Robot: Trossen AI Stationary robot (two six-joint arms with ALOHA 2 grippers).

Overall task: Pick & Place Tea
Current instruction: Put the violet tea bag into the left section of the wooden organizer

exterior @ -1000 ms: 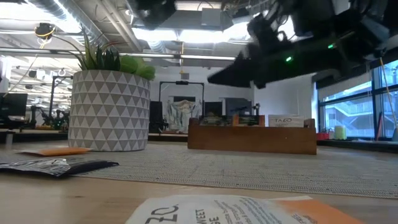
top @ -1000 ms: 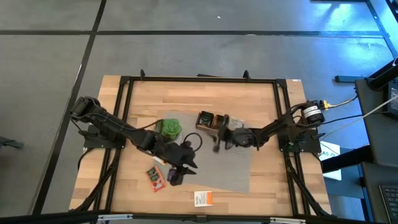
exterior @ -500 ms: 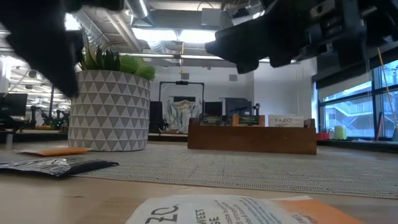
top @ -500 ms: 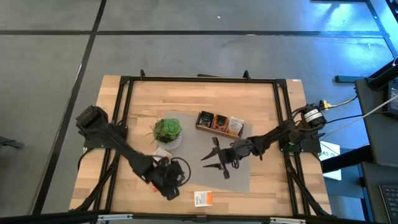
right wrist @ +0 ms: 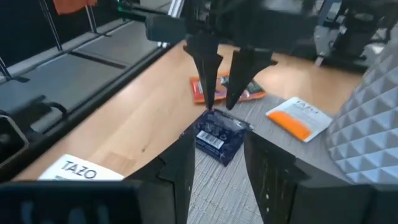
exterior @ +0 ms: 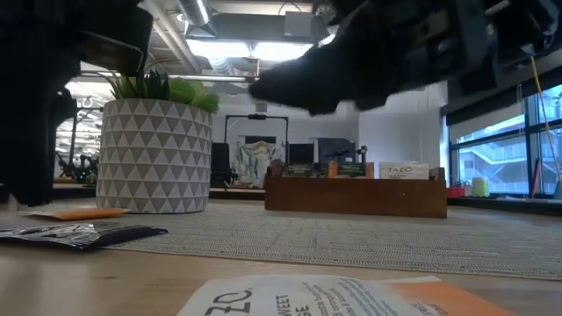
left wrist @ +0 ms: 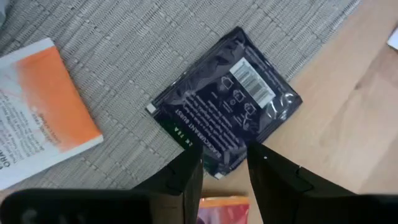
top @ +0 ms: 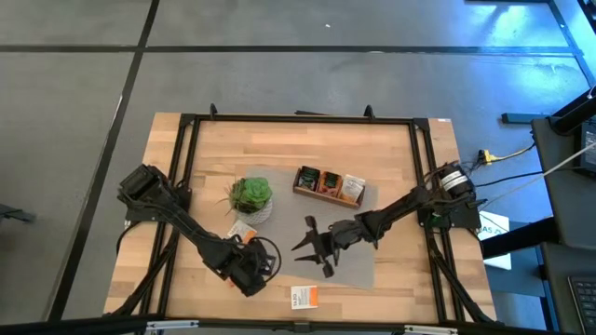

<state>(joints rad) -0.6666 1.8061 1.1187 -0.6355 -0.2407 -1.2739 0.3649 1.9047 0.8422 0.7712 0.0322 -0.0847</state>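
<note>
Left gripper (left wrist: 224,163), fingers narrowly parted, now down over the dark tea sachet (left wrist: 227,122); right gripper (top: 312,251) empty, fingers apart, shifted nearer.

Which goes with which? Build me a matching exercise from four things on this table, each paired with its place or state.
Things:
1. dark sachet
2. potted plant
3. wooden box
4. left end effector

Places or states:
A. fingers apart, poised just over a tea sachet
B. lying partly on the grey mat, partly on bare wood
C. sachets standing in its compartments
D. green leaves above a triangle-patterned pot

Pairs: 1-B, 2-D, 3-C, 4-A
</note>
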